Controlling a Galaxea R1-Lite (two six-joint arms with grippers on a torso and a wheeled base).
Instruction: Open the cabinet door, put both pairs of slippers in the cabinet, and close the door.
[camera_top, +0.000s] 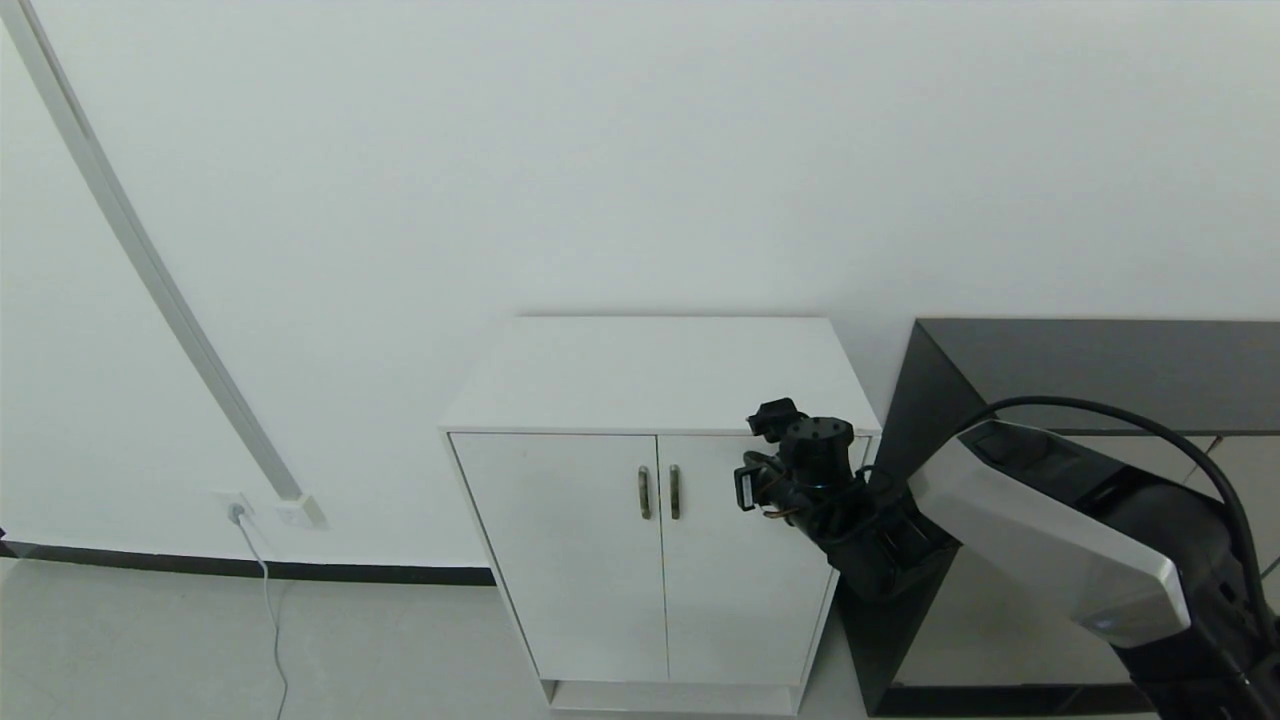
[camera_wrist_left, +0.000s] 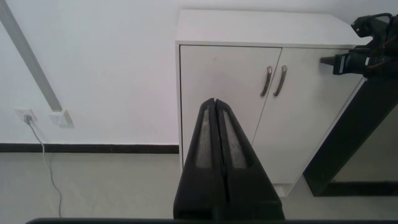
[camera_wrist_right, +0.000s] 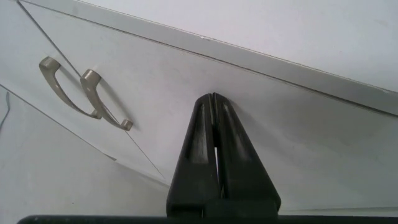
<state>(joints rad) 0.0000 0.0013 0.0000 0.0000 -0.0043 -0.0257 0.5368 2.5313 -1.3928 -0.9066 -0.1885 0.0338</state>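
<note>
The right hand (camera_wrist_right: 214, 102), fingers together, hangs near the white boxy two-door cabinet (camera_top: 650, 375); the left hand (camera_wrist_left: 214, 106) is likewise together. Its doors look stiff and light, so hook the right curved metal handle (camera_top: 675, 492).

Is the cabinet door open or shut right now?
Shut. Both cabinet doors lie flush and meet at the centre seam, with their handles side by side. No gap shows the inside.
</note>
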